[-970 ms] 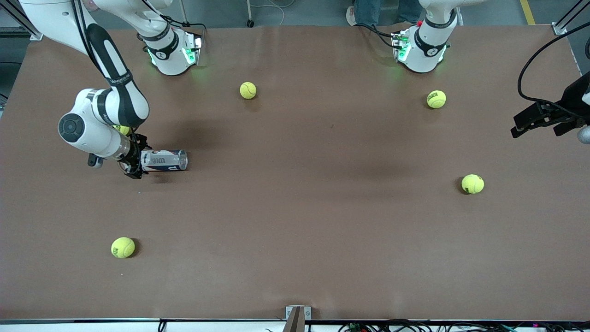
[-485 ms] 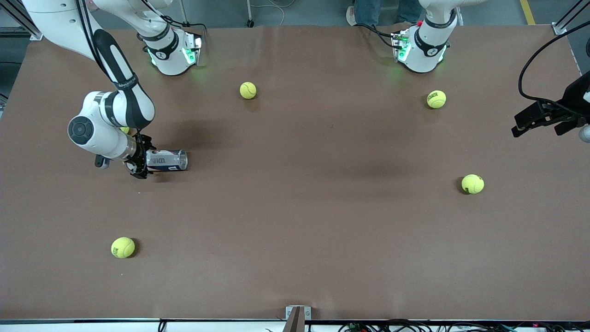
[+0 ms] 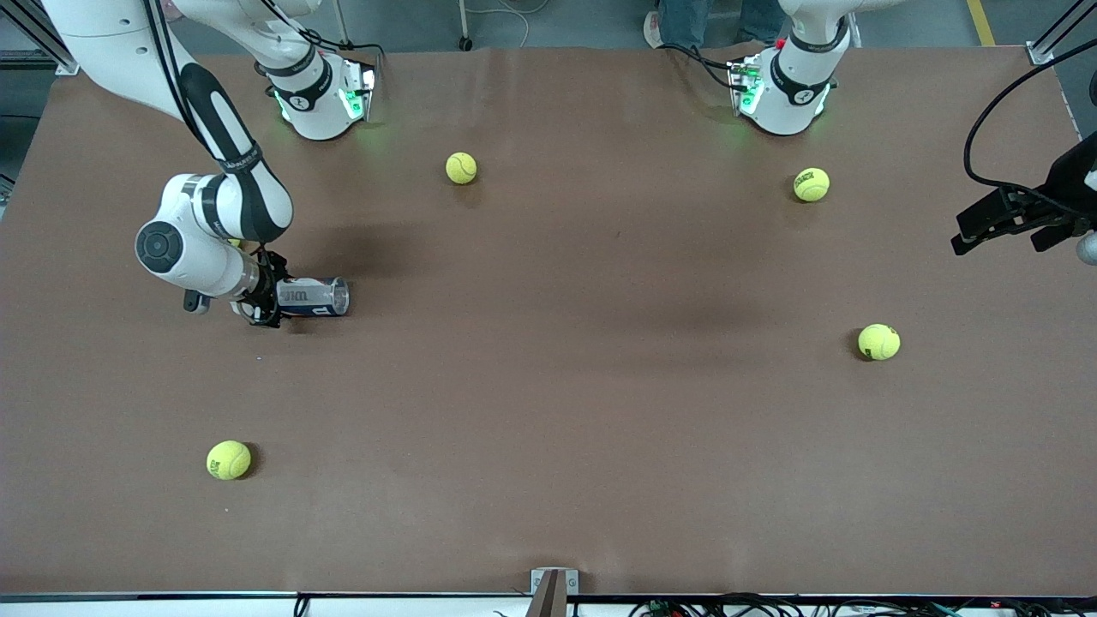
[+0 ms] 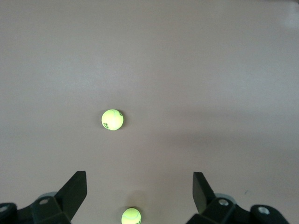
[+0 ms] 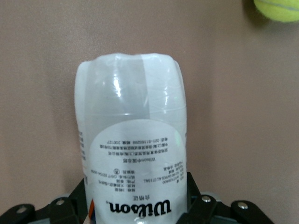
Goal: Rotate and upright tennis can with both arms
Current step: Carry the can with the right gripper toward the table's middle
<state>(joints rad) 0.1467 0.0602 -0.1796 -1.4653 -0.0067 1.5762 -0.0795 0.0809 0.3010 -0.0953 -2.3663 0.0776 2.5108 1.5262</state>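
The right gripper (image 3: 267,300) is closing onto the end of the tennis can (image 3: 315,296), which lies on its side toward the right arm's end of the table (image 3: 548,411), so lifting can begin. The can is smooth clear plastic, a labelled cylinder. The left gripper (image 3: 998,221) waits, fingers apart.

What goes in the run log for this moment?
right gripper: closing onto lying clear plastic tennis can | left gripper: open, waiting above table edge | can: not upright

Robot lab: bolted arms (image 3: 214,128), cabling (image 3: 994,111).
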